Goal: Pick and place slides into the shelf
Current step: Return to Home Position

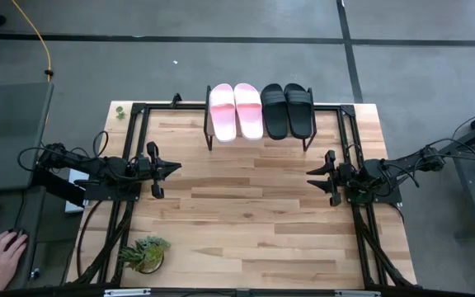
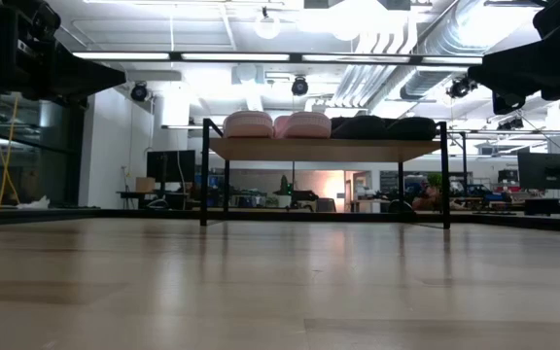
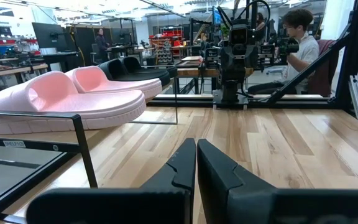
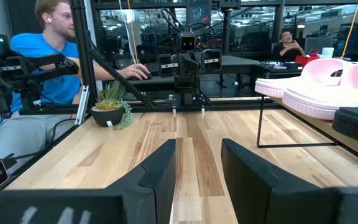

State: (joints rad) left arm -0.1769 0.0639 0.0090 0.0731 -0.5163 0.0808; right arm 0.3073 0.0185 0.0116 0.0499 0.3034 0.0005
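Note:
Two light pink slides (image 1: 235, 111) and two matte black slides (image 1: 287, 110) lie side by side, soles down, on the shelf (image 2: 324, 149) at the table's far edge. The pink pair is on its left half and the black pair on its right. The left wrist view shows the pink slides (image 3: 61, 99) close by. My left gripper (image 1: 174, 167) hovers shut over the table's left side, pointing right. My right gripper (image 1: 310, 177) hovers open over the right side, pointing left. Both are nearer than the shelf and touch nothing.
A small potted plant (image 1: 144, 252) stands at the table's near left corner. Black frame rails (image 1: 130, 165) run along the left and right sides. Bare wood (image 1: 246, 214) lies between the arms. A person's hand (image 1: 2, 256) rests off the table, left; people sit beyond both sides.

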